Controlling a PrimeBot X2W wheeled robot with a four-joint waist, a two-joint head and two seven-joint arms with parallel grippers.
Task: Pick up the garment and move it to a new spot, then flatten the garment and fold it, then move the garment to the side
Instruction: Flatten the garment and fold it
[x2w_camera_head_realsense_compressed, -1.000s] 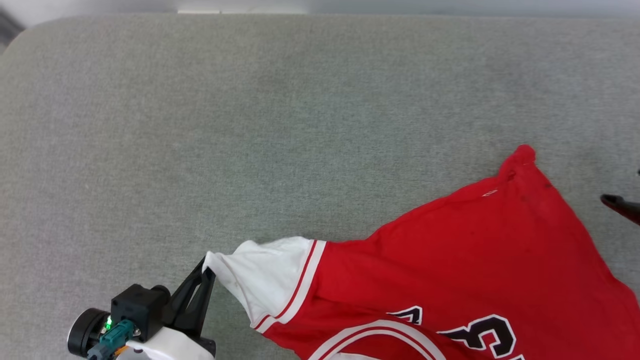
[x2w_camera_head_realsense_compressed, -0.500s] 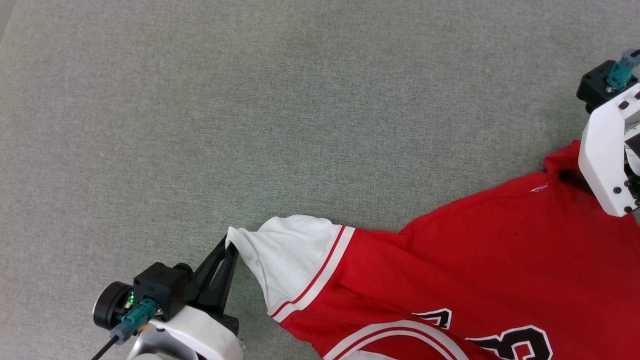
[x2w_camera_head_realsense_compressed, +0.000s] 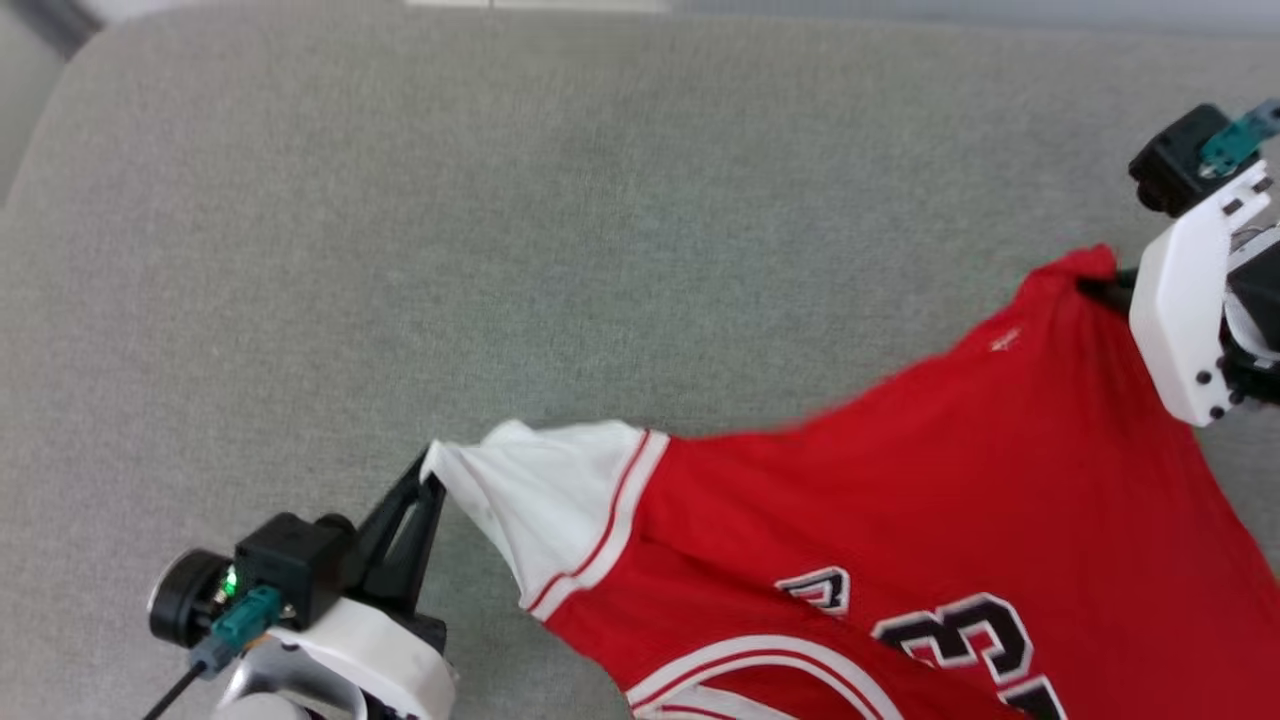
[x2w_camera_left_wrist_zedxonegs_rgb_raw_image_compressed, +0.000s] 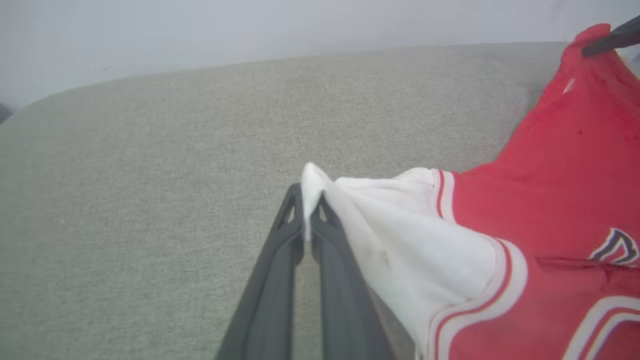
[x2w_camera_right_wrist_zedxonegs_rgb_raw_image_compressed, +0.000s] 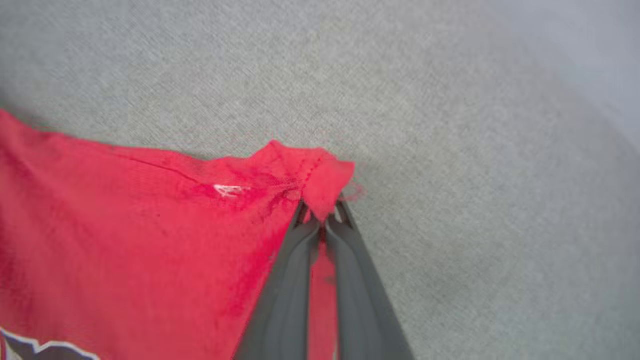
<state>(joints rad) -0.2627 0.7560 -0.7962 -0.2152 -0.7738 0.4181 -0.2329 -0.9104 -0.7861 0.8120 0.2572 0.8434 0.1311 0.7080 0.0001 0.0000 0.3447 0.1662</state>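
Since the left tool (x2w_camera_head_realsense_compressed: 431, 479) is clamped on the white sleeve tip (x2w_camera_left_wrist_zedxonegs_rgb_raw_image_compressed: 313, 176) and the right tool (x2w_camera_right_wrist_zedxonegs_rgb_raw_image_compressed: 323, 216) on a red corner (x2w_camera_right_wrist_zedxonegs_rgb_raw_image_compressed: 326, 181), the garment (x2w_camera_head_realsense_compressed: 900, 500) stretches between them over the grey cushion (x2w_camera_head_realsense_compressed: 400, 250). Grab looks done; moving, flattening, folding, setting aside all seem left.
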